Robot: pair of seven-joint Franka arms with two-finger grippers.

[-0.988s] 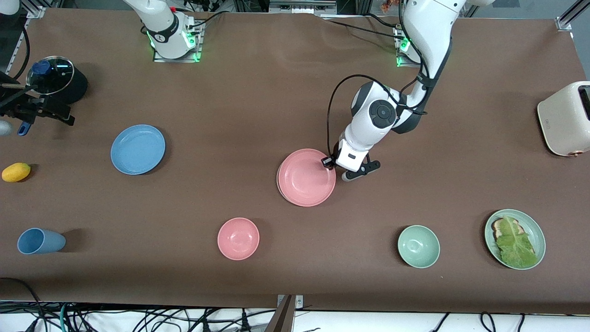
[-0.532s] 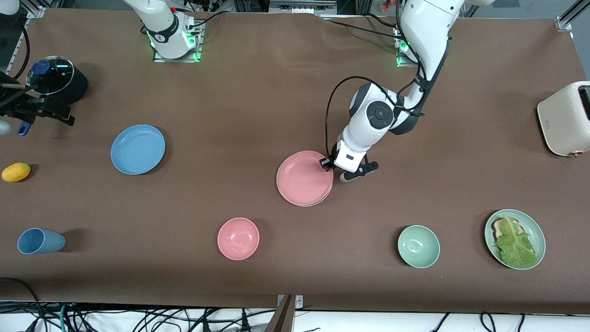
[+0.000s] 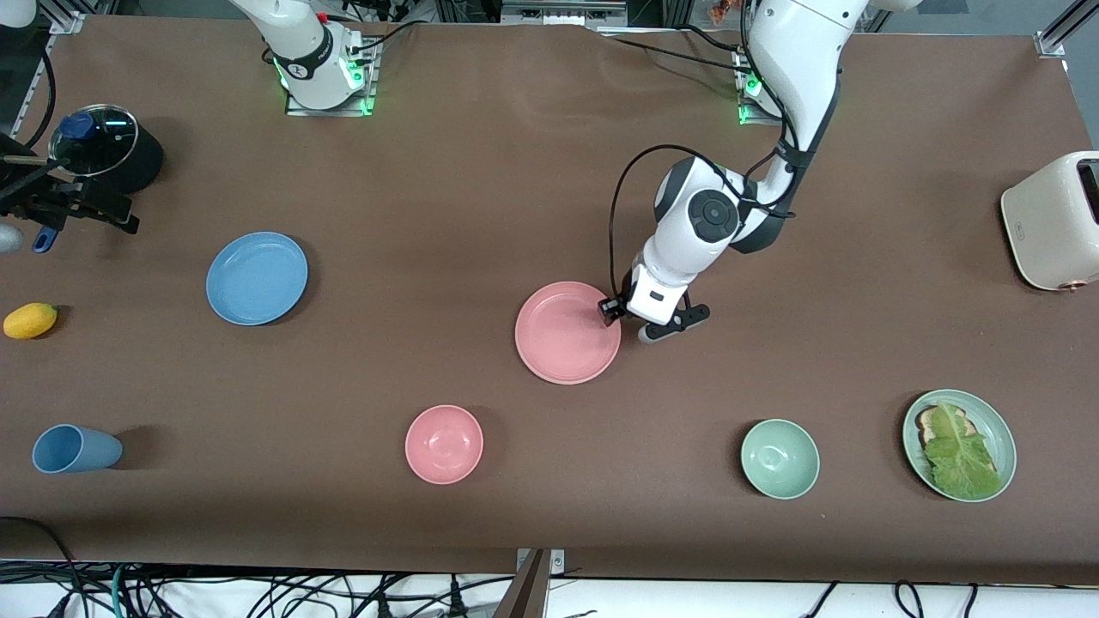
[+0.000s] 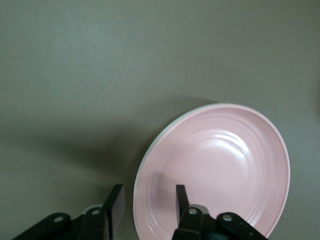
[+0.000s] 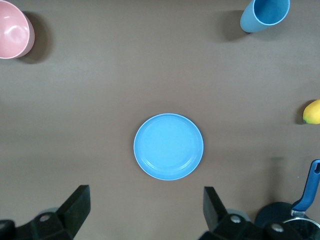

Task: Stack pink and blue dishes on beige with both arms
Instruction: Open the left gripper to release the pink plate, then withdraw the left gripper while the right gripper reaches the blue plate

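- The pink plate (image 3: pixel 567 333) lies flat near the middle of the brown tabletop (image 3: pixel 481 189); in the left wrist view a pale rim, seemingly the beige plate (image 4: pixel 150 152), peeks out from under it.
- The left hand (image 3: pixel 620 314) is at the pink plate's edge toward the left arm's end, its fingers (image 4: pixel 181 199) parted on either side of the rim, one over the plate, one outside.
- The blue plate (image 3: pixel 257 278) sits alone toward the right arm's end, well apart from the pink one.
- The right hand (image 5: pixel 145 207) hangs high above the blue plate, spread wide and holding nothing.
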